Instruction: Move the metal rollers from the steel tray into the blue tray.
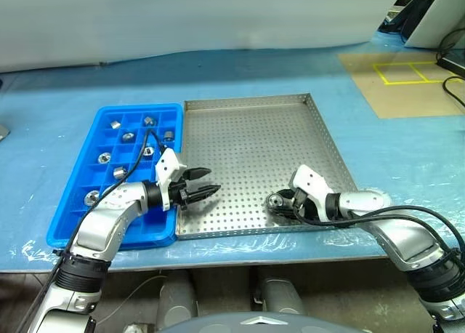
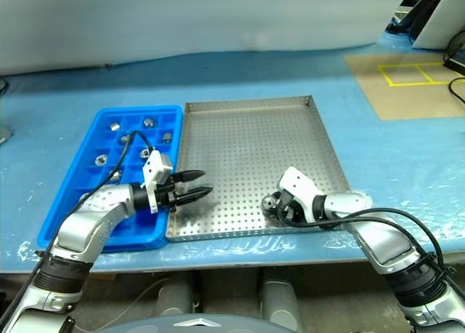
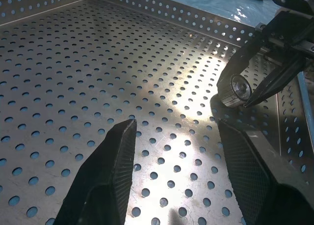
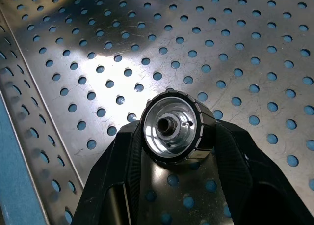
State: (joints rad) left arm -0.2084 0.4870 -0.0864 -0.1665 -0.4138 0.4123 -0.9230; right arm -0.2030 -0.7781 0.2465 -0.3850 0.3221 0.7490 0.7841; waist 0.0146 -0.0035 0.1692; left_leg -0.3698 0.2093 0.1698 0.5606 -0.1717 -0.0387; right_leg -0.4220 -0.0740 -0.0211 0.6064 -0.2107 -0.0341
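Roller [image 4: 174, 126] — between right claw [image 4: 171, 151] fingers

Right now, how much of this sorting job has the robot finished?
Nearly all. Several rollers already sit in compartments of the blue tray. The right end effector is closed around one more roller on the steel tray, where I see no other rollers. The left end effector is open and empty. Left: carrying this roller over.

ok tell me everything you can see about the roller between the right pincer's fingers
The roller is a stubby, shiny silver metal cylinder with a dark centre hole and a dark ribbed band around its side. It sits between the two black fingers of the right pincer, which touch its sides, low over the steel tray near its front right part.
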